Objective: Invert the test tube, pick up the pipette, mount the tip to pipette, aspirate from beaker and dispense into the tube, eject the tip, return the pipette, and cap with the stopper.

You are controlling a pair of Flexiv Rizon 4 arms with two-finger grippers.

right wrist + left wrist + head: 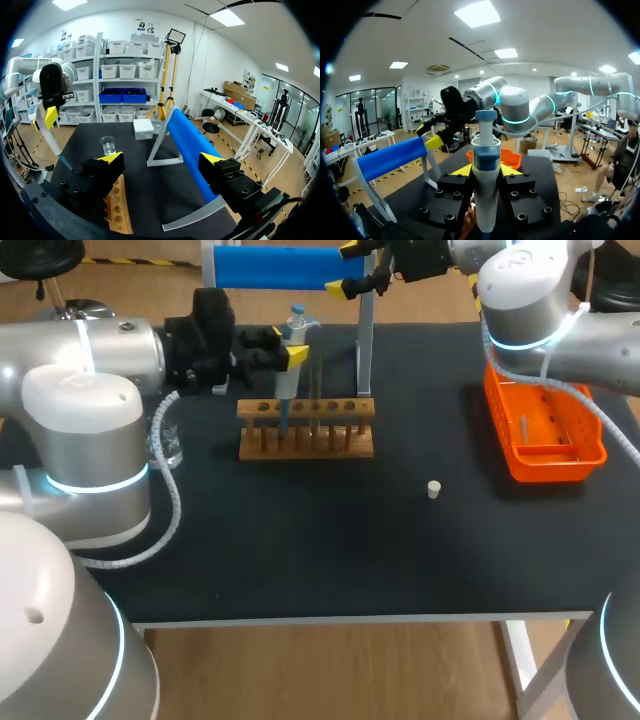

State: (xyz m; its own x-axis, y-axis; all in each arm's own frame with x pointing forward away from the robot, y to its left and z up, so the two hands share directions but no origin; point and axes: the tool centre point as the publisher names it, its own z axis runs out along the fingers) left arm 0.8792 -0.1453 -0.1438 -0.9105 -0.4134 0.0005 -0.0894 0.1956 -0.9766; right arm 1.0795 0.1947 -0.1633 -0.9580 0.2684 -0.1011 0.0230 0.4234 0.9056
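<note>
My left gripper (298, 340) is shut on the grey pipette (288, 375), held upright with its blue plunger (485, 116) on top. In the left wrist view the pipette body (486, 185) stands between the yellow fingertips (454, 171). A blue tip (283, 422) on its lower end hangs at the left part of the wooden tube rack (305, 442). A clear tube (316, 400) stands in the rack. My right gripper (352, 268) is open at the far edge, beside the blue bar of the pipette stand (187, 145). The white stopper (434, 489) lies on the mat.
An orange tip box (545, 435) sits at the right under my right arm. A glass beaker (166, 445) stands left of the rack, close to my left arm. A white box (143, 129) sits at the mat's far side. The black mat (300, 540) spreads toward the front.
</note>
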